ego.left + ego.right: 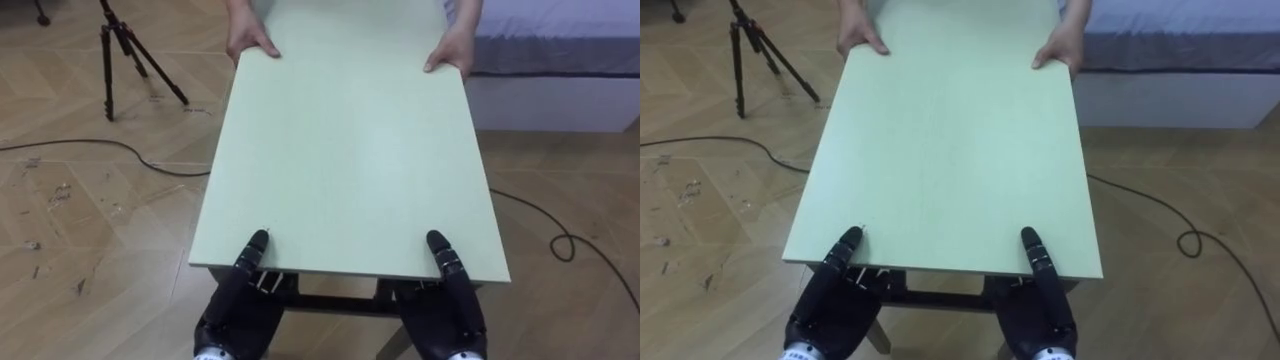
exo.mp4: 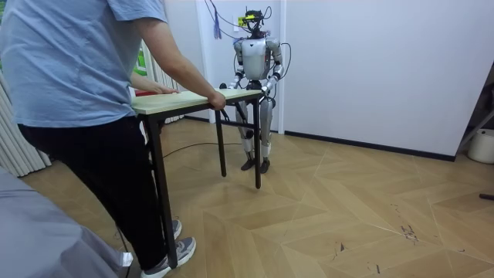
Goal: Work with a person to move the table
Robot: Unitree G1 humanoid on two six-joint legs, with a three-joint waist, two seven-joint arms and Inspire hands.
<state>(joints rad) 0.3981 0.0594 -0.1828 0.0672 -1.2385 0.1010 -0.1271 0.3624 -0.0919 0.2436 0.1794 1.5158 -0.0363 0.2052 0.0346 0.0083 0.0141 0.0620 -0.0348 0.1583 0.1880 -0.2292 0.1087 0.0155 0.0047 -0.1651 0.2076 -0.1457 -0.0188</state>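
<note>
The pale green table (image 1: 345,150) lies at the centre. Its near edge is clamped at 7 o'clock by the left hand (image 1: 238,300) and at 5 o'clock by the right hand (image 1: 452,300), thumbs on top (the fingers underneath are hidden). A person's hands (image 1: 250,42) hold the long side edges at 11 and 1 o'clock.

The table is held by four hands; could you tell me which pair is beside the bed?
The person's bare hands, at the table's long sides by the bed; the robot's black left hand and right hand hold the near end.
</note>
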